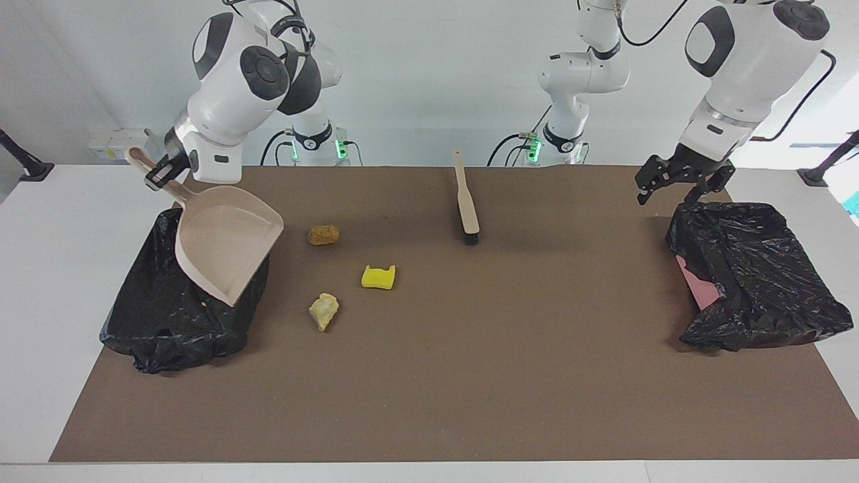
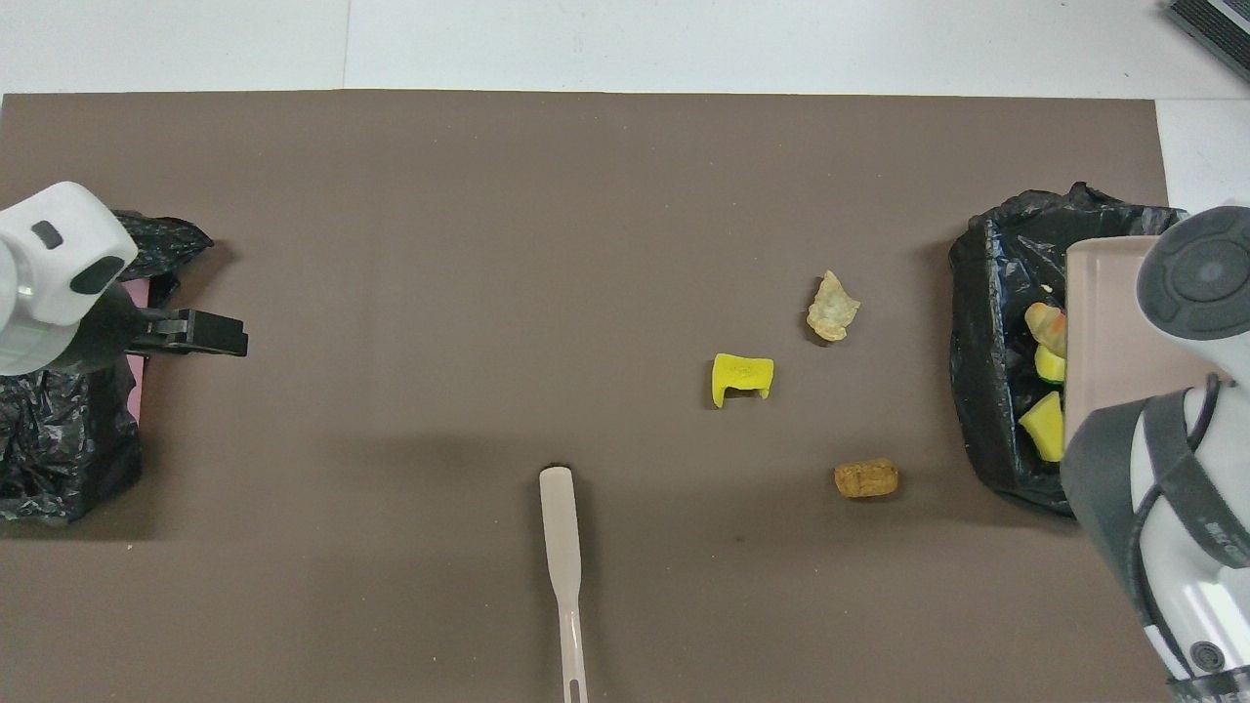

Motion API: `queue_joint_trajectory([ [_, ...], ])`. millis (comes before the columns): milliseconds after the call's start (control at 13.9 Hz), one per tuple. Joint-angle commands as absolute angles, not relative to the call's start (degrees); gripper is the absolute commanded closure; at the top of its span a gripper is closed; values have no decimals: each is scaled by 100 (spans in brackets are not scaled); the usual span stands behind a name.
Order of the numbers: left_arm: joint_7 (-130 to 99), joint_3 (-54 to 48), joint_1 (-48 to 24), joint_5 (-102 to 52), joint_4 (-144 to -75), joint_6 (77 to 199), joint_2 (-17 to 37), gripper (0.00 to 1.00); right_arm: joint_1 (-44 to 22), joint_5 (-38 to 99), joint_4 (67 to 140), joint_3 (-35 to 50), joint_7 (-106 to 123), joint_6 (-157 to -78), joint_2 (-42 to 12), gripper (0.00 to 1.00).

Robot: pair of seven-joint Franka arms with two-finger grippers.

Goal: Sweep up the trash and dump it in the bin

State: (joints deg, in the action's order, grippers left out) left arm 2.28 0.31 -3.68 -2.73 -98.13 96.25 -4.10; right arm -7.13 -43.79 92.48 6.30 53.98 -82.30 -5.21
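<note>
A: I see right gripper point(image 1: 159, 176) clamped on dustpan point(image 1: 228, 241) handle, over the bin point(image 1: 161, 315). Left gripper point(image 1: 678, 186) apart, waiting over other bin point(image 1: 758, 282).
B: Trash?
A: Three trash lumps point(image 1: 378, 277) on mat at the pan's 3 o'clock; others in bin.

Brown mat point(image 1: 470, 376) covers table; second black-lined bin point(image 1: 758, 275) w/ pink side sits at left arm's end.

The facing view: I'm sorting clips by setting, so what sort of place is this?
Probably a robotics lab bench: two arms bolted at a white table with a brown mat, staged trash pieces and lined bins.
</note>
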Motion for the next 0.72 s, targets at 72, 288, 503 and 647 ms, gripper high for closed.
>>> queue_joint_trajectory([
  [72, 246, 97, -457, -132, -9685, 9325, -422, 0, -1168, -3168, 7648, 624, 3610, -7805, -1572, 100],
  [288, 272, 88, -492, -132, -9764, 9325, -483, 0, -1616, -2516, 6911, 624, 1947, -7813, -2204, 100],
  [503, 281, 88, -501, -132, -9774, 9421, -457, 0, -1740, -1532, 6408, 642, 67, -8102, -2706, 100],
  [647, 544, 97, -527, -106, -9782, 9413, -431, 0, -2107, -1380, 6294, 615, -839, -8357, -3048, 100],
])
